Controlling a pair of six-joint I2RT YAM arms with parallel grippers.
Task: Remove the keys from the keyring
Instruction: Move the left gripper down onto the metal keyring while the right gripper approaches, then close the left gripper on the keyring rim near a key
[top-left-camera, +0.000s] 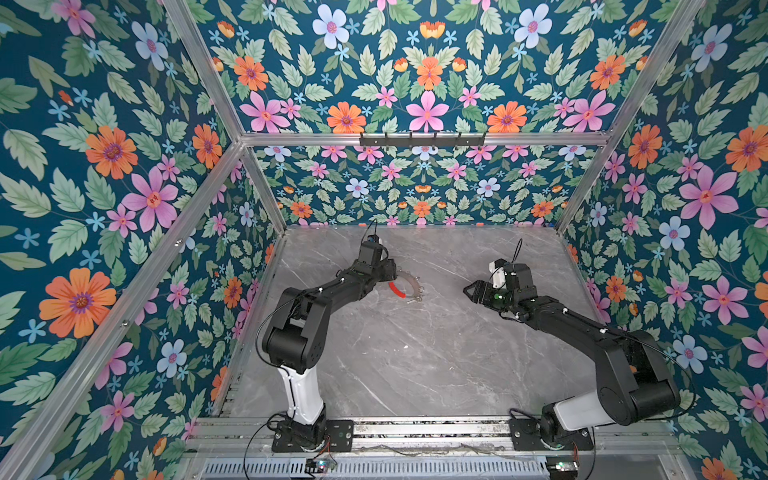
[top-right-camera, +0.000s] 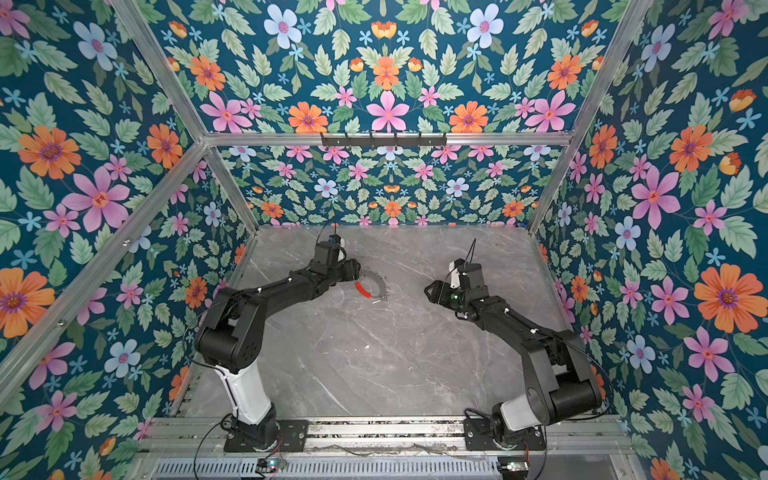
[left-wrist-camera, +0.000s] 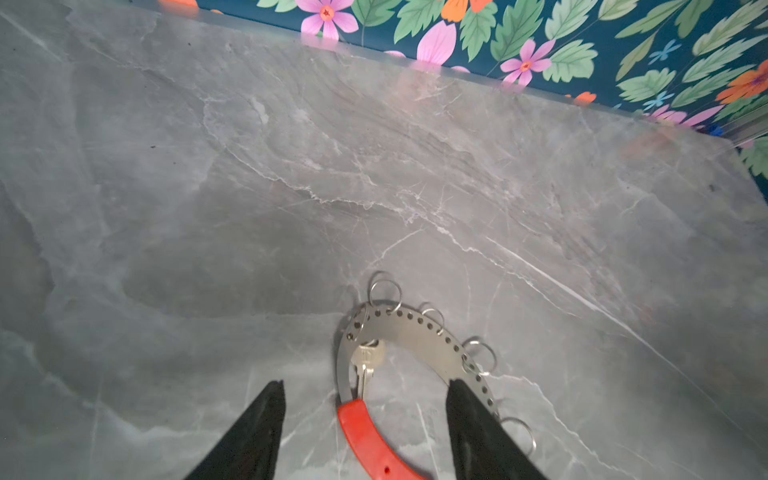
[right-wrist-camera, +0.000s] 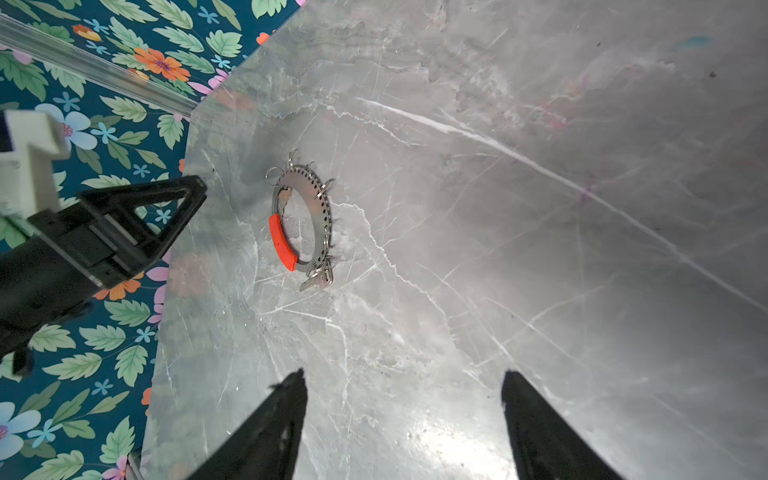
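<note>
The keyring (top-left-camera: 409, 281) (top-right-camera: 376, 279) lies flat on the marble table, a grey perforated hoop with a red sleeve (left-wrist-camera: 370, 440) and small split rings on its rim. One of the keys (left-wrist-camera: 365, 363) rests inside the hoop. More keys (right-wrist-camera: 318, 278) (top-left-camera: 415, 299) lie bunched at its near end. My left gripper (left-wrist-camera: 365, 384) (top-left-camera: 392, 270) is open low over the hoop. The sleeve lies between its fingers, and one finger (left-wrist-camera: 469, 411) covers part of the hoop's right side. My right gripper (right-wrist-camera: 404, 373) (top-left-camera: 471, 291) is open and empty, well right of the keyring (right-wrist-camera: 322, 199).
Floral walls and aluminium frame posts (top-left-camera: 266, 195) enclose the grey marble table (top-left-camera: 415, 365). A black hook rail (top-left-camera: 422, 139) is mounted on the back wall. The left gripper's body (right-wrist-camera: 137, 224) shows in the right wrist view beside the hoop.
</note>
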